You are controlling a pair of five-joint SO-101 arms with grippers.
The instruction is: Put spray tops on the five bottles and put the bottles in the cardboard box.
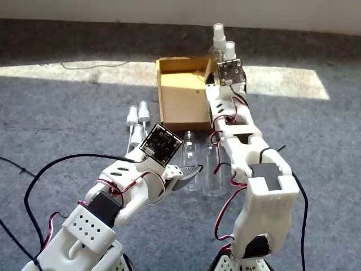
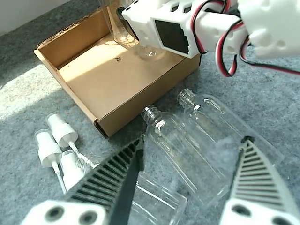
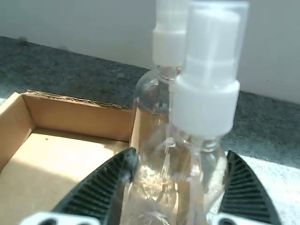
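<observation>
Altogether five bottles (image 2: pixel 187 145), three loose tops (image 2: pixel 56 140)

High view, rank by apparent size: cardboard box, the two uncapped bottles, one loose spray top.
1. cardboard box, clearly largest.
2. uncapped bottles: the two look alike and both are partly covered, so no order between them.
3. loose spray top, smallest.

Left arm (image 1: pixel 121 195) and right arm (image 1: pixel 248 152): white plastic, black motor blocks (image 1: pixel 268 175), red and black cables (image 2: pixel 224 56). Left hand (image 2: pixel 194 140) and right hand (image 3: pixel 180 157) have black ribbed fingers (image 2: pixel 112 178).
</observation>
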